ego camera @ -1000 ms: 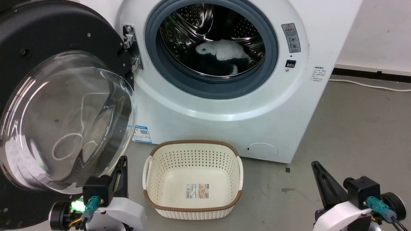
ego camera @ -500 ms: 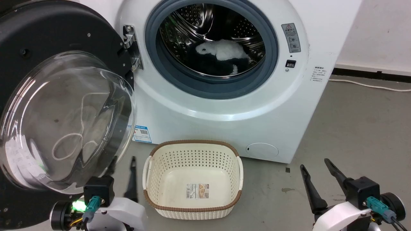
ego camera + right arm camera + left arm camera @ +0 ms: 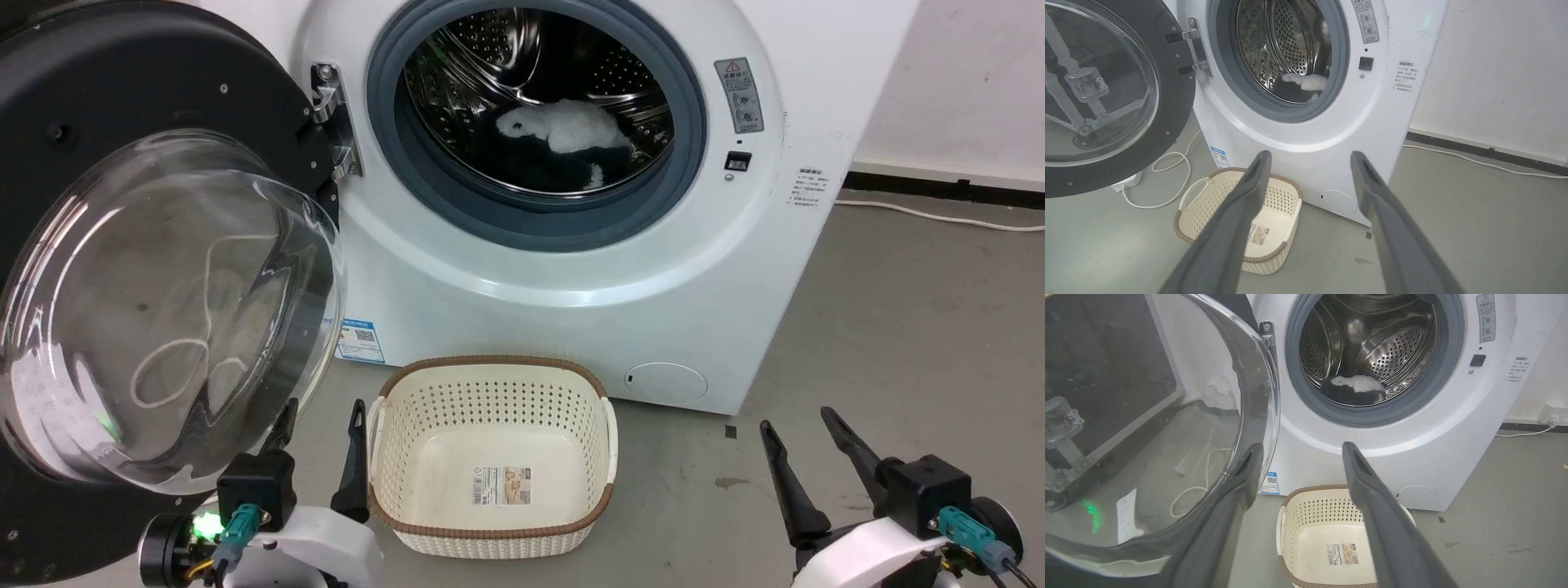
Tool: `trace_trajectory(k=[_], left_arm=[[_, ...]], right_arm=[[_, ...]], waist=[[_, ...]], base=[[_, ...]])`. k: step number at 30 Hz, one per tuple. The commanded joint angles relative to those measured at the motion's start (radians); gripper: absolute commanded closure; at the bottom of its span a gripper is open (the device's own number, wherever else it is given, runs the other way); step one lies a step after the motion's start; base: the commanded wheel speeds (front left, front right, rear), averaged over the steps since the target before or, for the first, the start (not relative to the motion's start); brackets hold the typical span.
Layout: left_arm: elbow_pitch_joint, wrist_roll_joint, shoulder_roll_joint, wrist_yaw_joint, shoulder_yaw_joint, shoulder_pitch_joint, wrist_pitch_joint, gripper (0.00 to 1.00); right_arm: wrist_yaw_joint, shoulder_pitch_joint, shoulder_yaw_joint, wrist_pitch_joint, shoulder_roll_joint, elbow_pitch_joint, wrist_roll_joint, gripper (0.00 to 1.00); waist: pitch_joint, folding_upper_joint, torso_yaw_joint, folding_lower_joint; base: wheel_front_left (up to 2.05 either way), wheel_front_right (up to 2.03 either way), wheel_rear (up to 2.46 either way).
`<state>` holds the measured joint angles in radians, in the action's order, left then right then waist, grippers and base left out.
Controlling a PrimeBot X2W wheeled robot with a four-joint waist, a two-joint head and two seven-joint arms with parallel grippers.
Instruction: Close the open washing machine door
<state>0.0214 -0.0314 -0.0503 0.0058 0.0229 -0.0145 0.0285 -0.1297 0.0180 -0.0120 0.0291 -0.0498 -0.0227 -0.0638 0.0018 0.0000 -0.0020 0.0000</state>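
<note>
At the hinge side of the washing machine (image 3: 571, 278), the washing machine door (image 3: 155, 269) stands swung wide open, glass bowl facing out. Drum mouth uncovered, with white and dark laundry (image 3: 563, 131) inside.

Closing not begun, by my judgement: the whole swing and the latching are left.

- Left claw (image 3: 323, 406): fingers spread wide, empty, low before the machine just beside the door's lower edge. Cannot tell whether it touches.
- Right claw (image 3: 794, 418): likewise wide and empty, off the machine's latch-side front corner, well apart from the door.
- Cream basket (image 3: 490, 360): on the floor directly before the machine.

The right wrist view shows a white cable (image 3: 1167, 179) looped on the floor behind the door. In the head view it is a pale loop through the glass.
</note>
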Motion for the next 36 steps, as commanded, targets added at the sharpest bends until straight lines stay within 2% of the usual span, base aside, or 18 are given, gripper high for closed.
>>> trace_trajectory(k=[1, 7, 8, 9, 16, 23, 31, 36], left_arm=[[0.005, -0.010, -0.001, -0.005, 0.006, 0.007, 0.010, 0.00], [0.011, -0.019, -0.001, -0.007, 0.014, 0.009, 0.022, 0.00], [0.012, -0.020, -0.001, -0.007, 0.015, 0.009, 0.025, 0.41], [0.011, -0.022, -0.001, -0.008, 0.016, 0.009, 0.027, 1.00], [-0.018, -0.051, 0.000, -0.018, 0.013, 0.006, 0.041, 1.00], [-0.135, -0.118, 0.000, -0.022, -0.020, -0.016, 0.056, 1.00], [-0.235, -0.169, 0.000, 0.011, -0.110, -0.054, 0.071, 1.00], [-0.270, -0.200, 0.000, 0.021, -0.238, -0.085, 0.083, 1.00]], right_arm=[[0.000, 0.014, -0.004, 0.010, 0.000, -0.006, -0.014, 0.00], [0.000, 0.020, -0.008, 0.022, 0.000, -0.013, -0.038, 0.00], [0.000, 0.021, -0.008, 0.024, 0.000, -0.014, -0.042, 0.00], [0.000, 0.022, -0.009, 0.026, 0.000, -0.016, -0.046, 0.00], [0.000, 0.027, -0.012, 0.041, 0.000, -0.025, -0.076, 0.00], [0.000, 0.032, -0.013, 0.056, 0.000, -0.039, -0.104, 0.00], [0.000, 0.035, -0.009, 0.070, 0.000, -0.057, -0.129, 0.00], [0.000, 0.037, -0.005, 0.083, 0.000, -0.072, -0.149, 0.00]], waist=[[0.000, 0.0000, 0.000, 0.0000], [0.001, 0.0000, -0.001, 0.0000], [0.002, 0.0000, -0.001, 0.0000], [0.002, 0.0000, -0.001, 0.0000], [0.006, 0.0000, 0.004, 0.0000], [0.009, 0.0000, 0.028, 0.0000], [0.011, 0.0000, 0.068, 0.0000], [0.014, 0.0000, 0.109, 0.0000]], base=[[0.00, 0.00, 0.00], [0.00, 0.00, 0.00], [0.00, 0.00, 0.00], [0.00, 0.00, 0.00], [0.00, 0.00, 0.00], [0.00, 0.00, 0.00], [0.00, 0.00, 0.00], [0.00, 0.00, 0.00]])
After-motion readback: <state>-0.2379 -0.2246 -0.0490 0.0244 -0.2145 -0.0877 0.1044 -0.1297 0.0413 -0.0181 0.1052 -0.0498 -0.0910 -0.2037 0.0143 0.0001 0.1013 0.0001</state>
